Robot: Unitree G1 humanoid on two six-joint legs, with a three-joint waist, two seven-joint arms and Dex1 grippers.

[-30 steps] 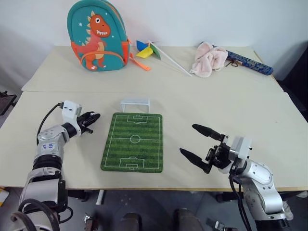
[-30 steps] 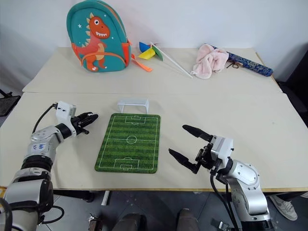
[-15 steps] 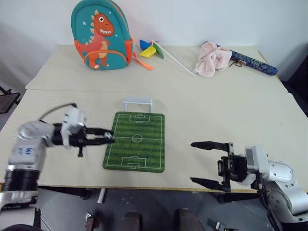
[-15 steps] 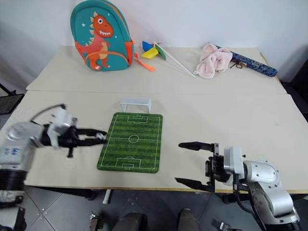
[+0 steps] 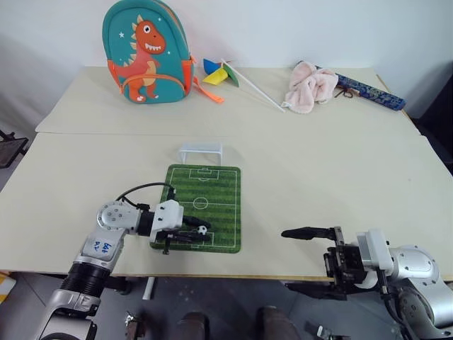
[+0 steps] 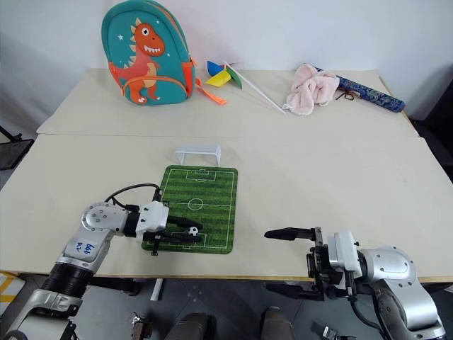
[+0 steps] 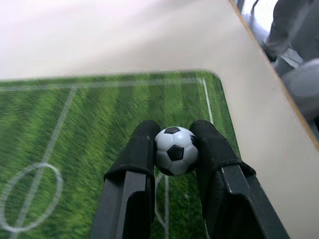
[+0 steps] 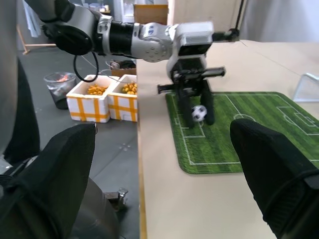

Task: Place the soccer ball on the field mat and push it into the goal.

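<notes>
- Left eye view: the left gripper [image 5: 201,233] has swung in from the bare table left of the field mat [image 5: 212,191] and now reaches over the mat's near end, pinching the soccer ball [image 5: 202,230] between its two black fingers. A second ago it sat off the mat's left edge, so the carry is close to finished and the ball looks ready to be set down. The right gripper [image 5: 309,259] has drawn back to the near table edge, fingers spread wide and empty.
- Right eye view: the ball [image 6: 192,231] sits just above the near penalty box, with the whole pitch between it and the goal [image 6: 198,151], which stands on the table just beyond the mat's far edge. The dinosaur backpack [image 6: 146,53], pinwheel [image 6: 226,76] and pink cloth [image 6: 311,89] lie well behind, away from the work.
- Left wrist view: both fingers [image 7: 138,152] press the ball [image 7: 175,150] from either side, above the striped grass near the mat's corner. Whether the ball touches the mat I cannot tell.
- Right wrist view: the right arm's own fingers [image 8: 269,154] stand far apart with nothing between them; beyond, the left gripper [image 8: 199,114] holds the ball low over the mat, its fingertips close to the mat. Release comes next by my reading, then a long straight push towards the goal.
</notes>
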